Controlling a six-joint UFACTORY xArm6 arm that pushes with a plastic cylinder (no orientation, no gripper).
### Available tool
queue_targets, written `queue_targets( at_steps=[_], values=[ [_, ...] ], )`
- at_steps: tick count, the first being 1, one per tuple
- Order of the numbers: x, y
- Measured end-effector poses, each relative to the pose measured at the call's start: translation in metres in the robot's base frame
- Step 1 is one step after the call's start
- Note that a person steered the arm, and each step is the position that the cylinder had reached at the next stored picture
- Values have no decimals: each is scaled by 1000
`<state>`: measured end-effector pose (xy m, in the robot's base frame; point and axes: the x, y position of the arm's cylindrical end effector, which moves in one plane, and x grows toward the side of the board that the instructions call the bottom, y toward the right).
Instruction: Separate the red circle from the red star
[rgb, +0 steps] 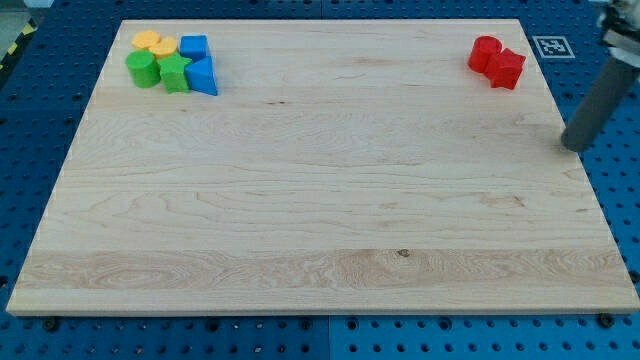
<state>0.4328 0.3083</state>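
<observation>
The red circle (485, 52) and the red star (508, 68) sit touching each other at the view's top right of the wooden board (320, 200). The circle is on the left, the star to its lower right. My tip (574, 147) is at the view's right edge, just off the board's right side, below and to the right of the red star, apart from both red blocks.
A cluster of blocks sits at the view's top left: two yellow blocks (154, 43), a green circle (143, 69), a green star (175, 73), a blue cube (194, 47) and a blue triangle (203, 77). A marker tag (552, 46) lies beyond the board's top right corner.
</observation>
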Motion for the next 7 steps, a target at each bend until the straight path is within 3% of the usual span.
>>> queue_targets(
  at_steps=[1, 2, 4, 7],
  values=[
    [-20, 9],
    [-82, 23],
    [-146, 18],
    [-146, -43]
  ],
)
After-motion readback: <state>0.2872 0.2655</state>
